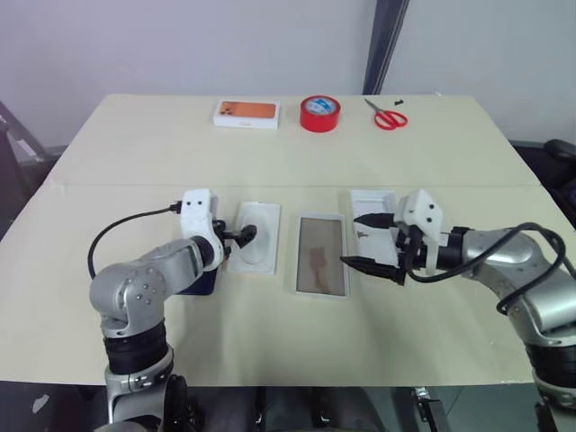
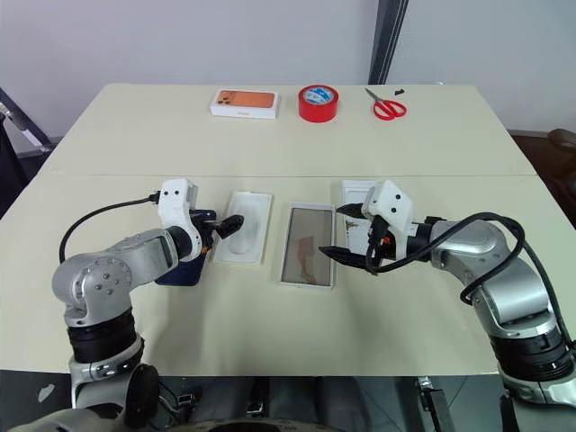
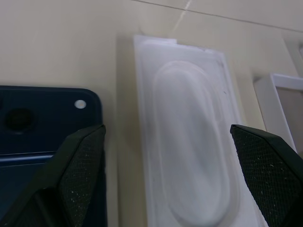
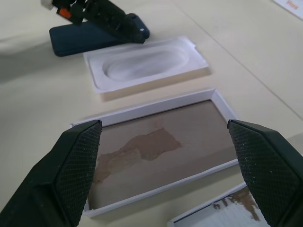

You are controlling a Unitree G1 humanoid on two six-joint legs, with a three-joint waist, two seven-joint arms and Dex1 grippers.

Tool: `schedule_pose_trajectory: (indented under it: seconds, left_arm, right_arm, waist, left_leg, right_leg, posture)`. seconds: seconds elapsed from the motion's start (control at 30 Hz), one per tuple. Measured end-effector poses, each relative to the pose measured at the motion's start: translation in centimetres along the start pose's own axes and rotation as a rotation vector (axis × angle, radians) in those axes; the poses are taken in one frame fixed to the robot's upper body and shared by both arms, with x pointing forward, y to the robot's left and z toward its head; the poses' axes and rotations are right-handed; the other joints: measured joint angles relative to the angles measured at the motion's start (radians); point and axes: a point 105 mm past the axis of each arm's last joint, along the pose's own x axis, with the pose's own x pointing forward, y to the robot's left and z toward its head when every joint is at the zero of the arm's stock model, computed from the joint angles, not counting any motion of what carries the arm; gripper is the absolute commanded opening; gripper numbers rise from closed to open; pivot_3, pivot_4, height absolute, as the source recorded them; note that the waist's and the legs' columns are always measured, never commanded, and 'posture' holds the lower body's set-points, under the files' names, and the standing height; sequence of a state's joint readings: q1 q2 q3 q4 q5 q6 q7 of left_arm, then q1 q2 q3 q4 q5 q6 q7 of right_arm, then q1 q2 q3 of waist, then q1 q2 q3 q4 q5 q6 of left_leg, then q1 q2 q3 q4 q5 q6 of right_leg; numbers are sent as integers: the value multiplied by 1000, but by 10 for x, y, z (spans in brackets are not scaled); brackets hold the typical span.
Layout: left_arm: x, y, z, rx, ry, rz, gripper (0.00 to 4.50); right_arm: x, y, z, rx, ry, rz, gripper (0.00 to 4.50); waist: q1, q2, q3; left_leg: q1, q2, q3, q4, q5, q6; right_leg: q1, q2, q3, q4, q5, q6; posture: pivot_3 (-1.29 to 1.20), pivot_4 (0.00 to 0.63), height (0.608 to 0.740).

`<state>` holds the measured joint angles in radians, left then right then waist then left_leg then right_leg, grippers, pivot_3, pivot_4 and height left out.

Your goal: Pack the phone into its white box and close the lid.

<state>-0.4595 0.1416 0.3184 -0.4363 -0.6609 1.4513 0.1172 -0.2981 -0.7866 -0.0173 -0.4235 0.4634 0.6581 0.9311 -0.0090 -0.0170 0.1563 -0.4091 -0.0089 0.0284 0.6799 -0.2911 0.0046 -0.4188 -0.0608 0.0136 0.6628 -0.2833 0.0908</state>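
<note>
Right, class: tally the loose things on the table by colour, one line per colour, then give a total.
White: 4 – insert, white box, lid, box with orange top
Red: 2 – tape roll, scissors
Dark blue: 1 – phone
Total: 7

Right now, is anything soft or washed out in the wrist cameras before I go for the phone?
Left wrist view: the white insert is soft and washed out, its recess hard to read; the phone shows one bright glint. Right wrist view: the white box is clear, and only the near fingertips blur.
</note>
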Motion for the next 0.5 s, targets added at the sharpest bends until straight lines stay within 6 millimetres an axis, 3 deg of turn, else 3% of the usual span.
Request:
schedule_pose_trajectory:
  seconds: [0.23, 0.4, 0.5]
  left_arm:
    - [5, -13, -11, -32, 104, -45, 4445]
    - [8, -12, -14, -68, 125, -42, 4445]
    - [9, -10, -13, -92, 123, -39, 3693]
  right_arm:
    - [2, 2, 1, -10, -5, 13, 4441]
    - [4, 3, 1, -12, -5, 18, 4441]
    - [4, 3, 1, -13, -6, 17, 4500]
  waist:
    - [1, 0, 0]
    - [-1, 0, 0]
    - [1, 0, 0]
  left_leg:
    - [0, 0, 0, 1, 0, 0]
    - [0, 0, 0, 1, 0, 0]
    - [0, 0, 0, 1, 0, -1]
  right_leg:
    - [0, 0, 0, 0, 0, 0]
    - [0, 0, 0, 0, 0, 0]
    - [0, 0, 0, 0, 0, 0]
  posture:
    - [0, 150, 725]
    - [0, 150, 725]
    - [0, 150, 725]
